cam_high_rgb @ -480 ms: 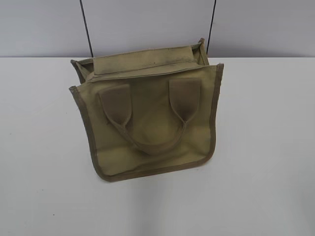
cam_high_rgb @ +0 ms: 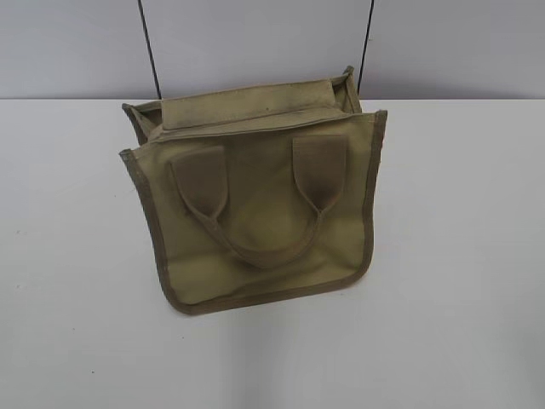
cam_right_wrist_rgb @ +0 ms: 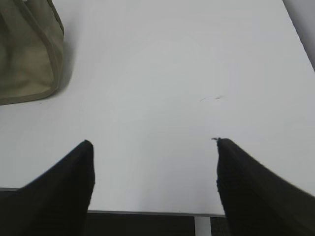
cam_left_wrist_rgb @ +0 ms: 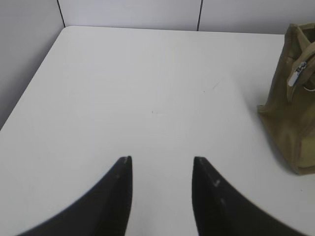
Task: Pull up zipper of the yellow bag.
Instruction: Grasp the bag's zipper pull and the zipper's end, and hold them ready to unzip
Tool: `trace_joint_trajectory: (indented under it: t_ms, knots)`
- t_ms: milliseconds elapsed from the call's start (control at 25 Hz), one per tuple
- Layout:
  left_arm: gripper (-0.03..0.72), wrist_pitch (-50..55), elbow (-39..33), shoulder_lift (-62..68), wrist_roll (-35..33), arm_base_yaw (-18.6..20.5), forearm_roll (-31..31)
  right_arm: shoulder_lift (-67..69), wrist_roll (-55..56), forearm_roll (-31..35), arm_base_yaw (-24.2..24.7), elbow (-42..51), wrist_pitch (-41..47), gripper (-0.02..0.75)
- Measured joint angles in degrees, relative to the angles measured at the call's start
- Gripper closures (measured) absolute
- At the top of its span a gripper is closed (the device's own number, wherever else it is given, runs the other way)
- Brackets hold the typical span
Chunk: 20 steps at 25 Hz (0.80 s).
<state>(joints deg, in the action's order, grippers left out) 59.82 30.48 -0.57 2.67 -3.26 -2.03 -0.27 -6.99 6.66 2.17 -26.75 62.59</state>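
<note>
The yellow bag [cam_high_rgb: 255,213] is a khaki canvas tote with brown edge binding, in the middle of the white table, with its webbing handle [cam_high_rgb: 255,221] lying on the side that faces me. Its top panel [cam_high_rgb: 247,106] faces the back wall. In the left wrist view the bag [cam_left_wrist_rgb: 290,108] sits at the right edge, and the silver zipper pull [cam_left_wrist_rgb: 298,73] shows at its end. In the right wrist view a corner of the bag [cam_right_wrist_rgb: 29,54] is at the top left. My left gripper [cam_left_wrist_rgb: 161,160] and right gripper [cam_right_wrist_rgb: 152,142] are open, empty and apart from the bag. Neither shows in the exterior view.
The white table [cam_high_rgb: 460,256] ends at a grey panelled back wall [cam_high_rgb: 255,43]. The left wrist view shows the table's left edge [cam_left_wrist_rgb: 29,88] beside a side wall. The right wrist view shows the table's front edge [cam_right_wrist_rgb: 147,212] just below the fingers.
</note>
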Motion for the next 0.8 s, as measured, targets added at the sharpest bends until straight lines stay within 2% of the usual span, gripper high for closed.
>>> trace_joint_trajectory:
  t_ms: [800]
  knots:
    - [0.383, -1.2, 0.7, 0.0, 0.0, 0.0, 0.0, 0.0, 0.0, 0.0, 0.0, 0.0, 0.0, 0.174]
